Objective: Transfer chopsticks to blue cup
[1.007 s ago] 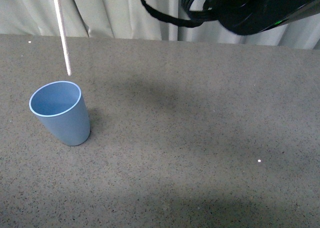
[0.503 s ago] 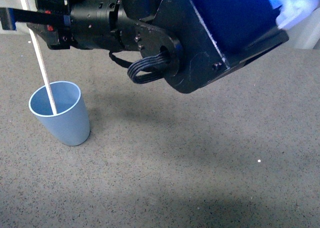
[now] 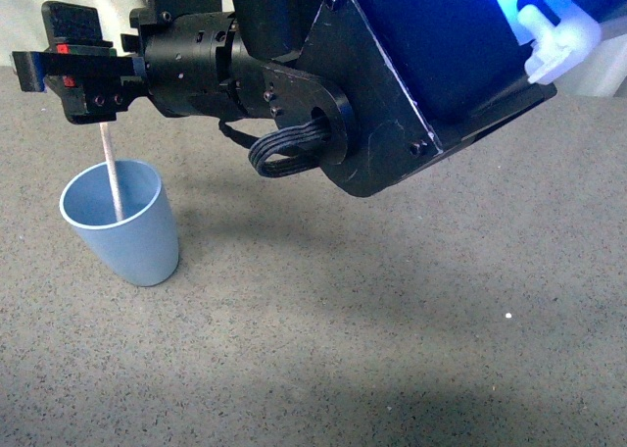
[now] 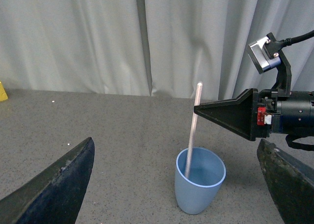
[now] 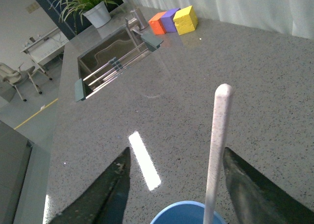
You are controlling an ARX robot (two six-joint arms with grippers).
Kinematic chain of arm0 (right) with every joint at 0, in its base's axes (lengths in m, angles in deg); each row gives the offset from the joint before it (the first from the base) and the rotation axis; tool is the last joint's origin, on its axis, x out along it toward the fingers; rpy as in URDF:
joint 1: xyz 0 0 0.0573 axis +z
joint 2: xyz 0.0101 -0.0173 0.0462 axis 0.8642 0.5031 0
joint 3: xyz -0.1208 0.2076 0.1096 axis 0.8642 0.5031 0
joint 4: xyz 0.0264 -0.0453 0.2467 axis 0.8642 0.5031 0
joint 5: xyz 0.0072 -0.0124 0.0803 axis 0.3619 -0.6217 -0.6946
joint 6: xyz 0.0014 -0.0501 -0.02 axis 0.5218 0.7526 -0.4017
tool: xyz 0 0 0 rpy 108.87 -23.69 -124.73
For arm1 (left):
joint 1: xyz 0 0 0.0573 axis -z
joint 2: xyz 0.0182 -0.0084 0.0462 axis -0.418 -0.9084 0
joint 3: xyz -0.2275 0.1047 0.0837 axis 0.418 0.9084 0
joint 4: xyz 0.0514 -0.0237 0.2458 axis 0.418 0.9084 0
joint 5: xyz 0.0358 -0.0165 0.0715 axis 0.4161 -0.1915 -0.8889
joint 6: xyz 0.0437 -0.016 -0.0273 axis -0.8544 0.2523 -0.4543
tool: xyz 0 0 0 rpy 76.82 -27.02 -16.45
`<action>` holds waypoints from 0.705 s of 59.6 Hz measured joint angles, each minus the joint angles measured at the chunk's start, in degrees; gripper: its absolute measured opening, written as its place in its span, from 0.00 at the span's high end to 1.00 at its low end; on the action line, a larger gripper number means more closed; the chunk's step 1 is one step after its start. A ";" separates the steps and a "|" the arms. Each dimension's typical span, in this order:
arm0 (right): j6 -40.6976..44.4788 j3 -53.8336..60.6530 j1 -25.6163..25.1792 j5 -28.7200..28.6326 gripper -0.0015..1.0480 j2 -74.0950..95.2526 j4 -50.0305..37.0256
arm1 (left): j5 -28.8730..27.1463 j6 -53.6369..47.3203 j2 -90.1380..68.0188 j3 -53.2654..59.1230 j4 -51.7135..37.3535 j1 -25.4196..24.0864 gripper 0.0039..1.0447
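Observation:
The blue cup (image 3: 122, 223) stands upright on the grey counter at the left. The pale chopstick (image 3: 111, 173) stands in it, leaning on the rim, its top between my right gripper's fingers. My right gripper (image 3: 69, 70) hovers just above the cup, open, its fingers apart on either side of the stick. The left wrist view shows the cup (image 4: 198, 187), the stick (image 4: 192, 135) and the right gripper (image 4: 230, 117) from the side. The right wrist view shows the stick (image 5: 215, 150) rising from the cup rim (image 5: 184, 213) between the open fingers. My left gripper (image 4: 176, 184) is open and empty, short of the cup.
The right arm's black body (image 3: 392, 84) fills the upper middle of the front view. In the right wrist view a sink (image 5: 115, 52), orange, purple and yellow blocks (image 5: 174, 20) and a potted plant (image 5: 91, 5) lie beyond the cup. Curtains hang behind the counter.
The chopstick has gone from hanging above the cup to standing inside it. My right gripper came down over the cup and has let the stick go.

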 joint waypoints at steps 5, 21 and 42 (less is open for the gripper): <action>0.09 0.24 -0.04 -0.04 0.34 -0.02 -0.15 | 0.00 0.00 0.00 0.00 0.00 0.00 0.06; 1.51 2.82 -0.72 3.61 0.10 -2.62 -0.48 | 0.00 0.00 0.00 0.00 0.00 0.00 0.06; 12.63 13.35 -8.66 24.83 0.09 -13.05 6.12 | -0.02 0.00 0.00 0.00 0.00 0.00 0.06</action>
